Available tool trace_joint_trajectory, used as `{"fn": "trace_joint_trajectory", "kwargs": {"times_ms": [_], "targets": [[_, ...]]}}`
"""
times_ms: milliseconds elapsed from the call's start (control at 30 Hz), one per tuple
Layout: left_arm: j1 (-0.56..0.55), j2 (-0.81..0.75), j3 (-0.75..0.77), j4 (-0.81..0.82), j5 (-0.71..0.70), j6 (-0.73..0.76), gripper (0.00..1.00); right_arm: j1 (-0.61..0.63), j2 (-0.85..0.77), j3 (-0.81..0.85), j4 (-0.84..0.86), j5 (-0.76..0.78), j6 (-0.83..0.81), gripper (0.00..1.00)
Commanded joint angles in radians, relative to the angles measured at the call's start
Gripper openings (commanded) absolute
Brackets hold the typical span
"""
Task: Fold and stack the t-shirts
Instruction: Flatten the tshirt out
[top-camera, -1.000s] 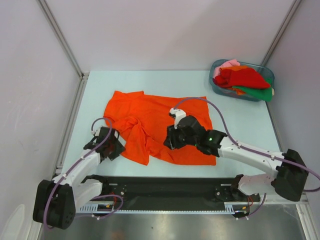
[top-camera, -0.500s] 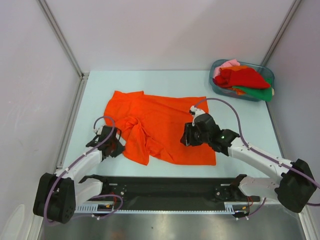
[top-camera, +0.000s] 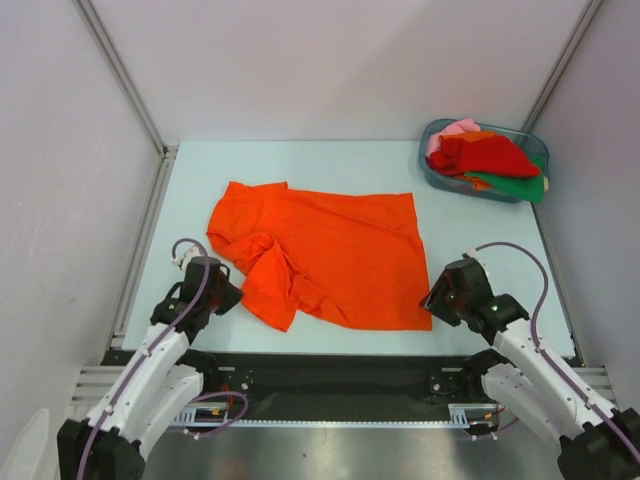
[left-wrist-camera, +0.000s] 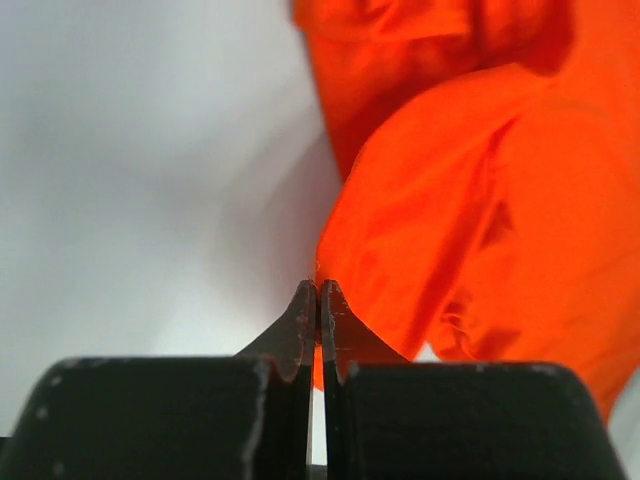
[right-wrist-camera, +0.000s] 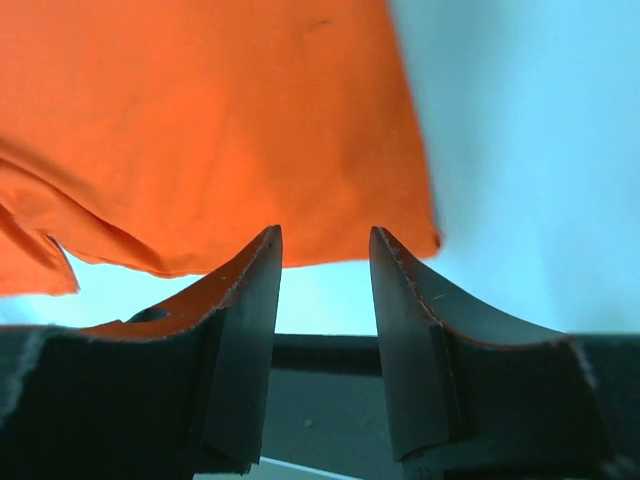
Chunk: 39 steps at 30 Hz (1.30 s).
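A bright orange t-shirt (top-camera: 340, 250) lies spread on the pale table, its left part bunched and folded over. My left gripper (top-camera: 225, 297) is at the shirt's near left edge. In the left wrist view its jaws (left-wrist-camera: 318, 290) are pressed together, and the orange cloth (left-wrist-camera: 480, 200) edge runs into the tips. My right gripper (top-camera: 432, 302) stands open just off the shirt's near right corner. The right wrist view shows that corner (right-wrist-camera: 410, 230) beyond the fingertips (right-wrist-camera: 322, 240), with nothing between them. More t-shirts, red (top-camera: 485, 155), green (top-camera: 522, 186) and pink (top-camera: 456, 128), are piled at the back right.
The piled shirts sit in a bluish translucent tub (top-camera: 428, 162) at the table's back right corner. A black rail (top-camera: 330, 375) runs along the near edge between the arm bases. Walls and metal posts close in the sides.
The left gripper has closed at the shirt's left edge. The right arm has drawn back from over the shirt's middle to its near right corner, staying open.
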<state>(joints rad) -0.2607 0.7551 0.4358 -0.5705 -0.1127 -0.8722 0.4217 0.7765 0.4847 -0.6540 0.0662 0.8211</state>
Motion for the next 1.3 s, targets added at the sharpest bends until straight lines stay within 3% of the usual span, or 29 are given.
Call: {"fn": "trace_joint_trajectory", "kwargs": {"times_ms": [0,233,433,767,1267], "targets": [[-0.008,-0.092,0.066,-0.06,-0.012,0.007,0.0,-0.046,-0.031,-0.005,-0.162,0.101,0.139,0.45],[-0.009,-0.132,0.136,-0.092,0.028,0.025,0.01,-0.051,0.106,0.006,-0.246,0.113,0.234,0.37],[-0.009,-0.146,0.178,-0.097,0.021,0.048,0.0,-0.028,0.058,0.002,-0.265,0.133,0.317,0.38],[-0.009,-0.163,0.196,-0.098,0.038,0.058,0.01,0.09,0.127,0.003,-0.225,0.15,0.415,0.45],[-0.009,-0.194,0.198,-0.103,0.041,0.055,0.0,0.112,0.237,0.034,-0.148,0.176,0.457,0.44]]}}
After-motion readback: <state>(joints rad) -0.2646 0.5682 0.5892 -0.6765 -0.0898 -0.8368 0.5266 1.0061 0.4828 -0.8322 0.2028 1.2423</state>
